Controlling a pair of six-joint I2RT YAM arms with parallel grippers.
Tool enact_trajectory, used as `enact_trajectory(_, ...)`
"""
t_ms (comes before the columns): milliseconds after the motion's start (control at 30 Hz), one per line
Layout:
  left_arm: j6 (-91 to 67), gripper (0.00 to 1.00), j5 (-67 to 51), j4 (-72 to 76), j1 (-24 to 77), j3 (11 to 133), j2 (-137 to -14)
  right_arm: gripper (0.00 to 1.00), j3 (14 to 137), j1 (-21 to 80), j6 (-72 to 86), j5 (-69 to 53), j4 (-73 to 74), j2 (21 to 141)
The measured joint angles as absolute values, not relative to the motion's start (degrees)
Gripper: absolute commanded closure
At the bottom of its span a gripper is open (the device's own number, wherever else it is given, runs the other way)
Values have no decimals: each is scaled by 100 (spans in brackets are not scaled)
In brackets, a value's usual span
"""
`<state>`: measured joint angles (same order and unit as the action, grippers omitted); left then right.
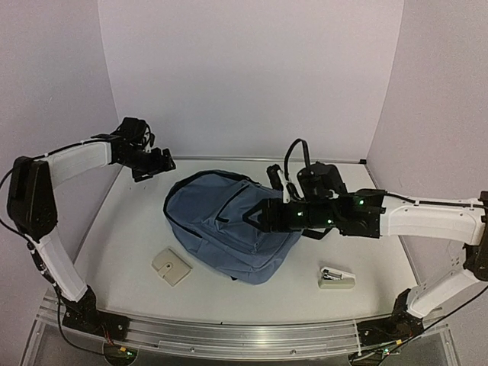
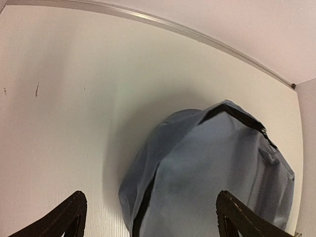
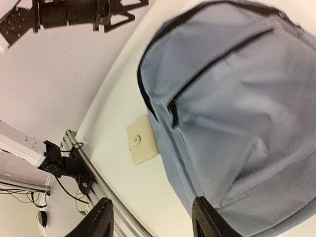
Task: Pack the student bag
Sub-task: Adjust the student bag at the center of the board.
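The student bag (image 1: 225, 229) is a slate-blue backpack with black zips, lying flat in the middle of the white table. My left gripper (image 1: 164, 162) hovers off the bag's far left corner; in the left wrist view its jaws stand wide open (image 2: 150, 222) above the bag (image 2: 212, 168), holding nothing. My right gripper (image 1: 255, 217) hangs over the bag's right half. Seen from the right wrist, its gripper (image 3: 153, 222) is open over the bag's edge (image 3: 237, 108) and the bare table, with nothing between the fingers.
A cream square pouch with a snap (image 1: 171, 266) lies on the table just left of the bag's near edge, also in the right wrist view (image 3: 140, 143). A small white and black stapler-like item (image 1: 336, 278) lies at the near right. White walls enclose the table.
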<state>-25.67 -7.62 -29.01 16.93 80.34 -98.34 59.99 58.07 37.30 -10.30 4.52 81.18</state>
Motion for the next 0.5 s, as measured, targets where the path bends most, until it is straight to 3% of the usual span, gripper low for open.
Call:
enact_trajectory(100,-2856,7,-853,-2933,1711,7537,-8941,33,6501,5822,3450,-940,589,8237)
enact_trajectory(267,-3658,6,-1177,-2550,2044,6198,-7942,38,7270,5822,3140,-850,717,9105)
enact_trajectory(500,-4847,5,-1550,-1932,2846,4689,-7776,42,7922,5822,2935,-896,899,10438)
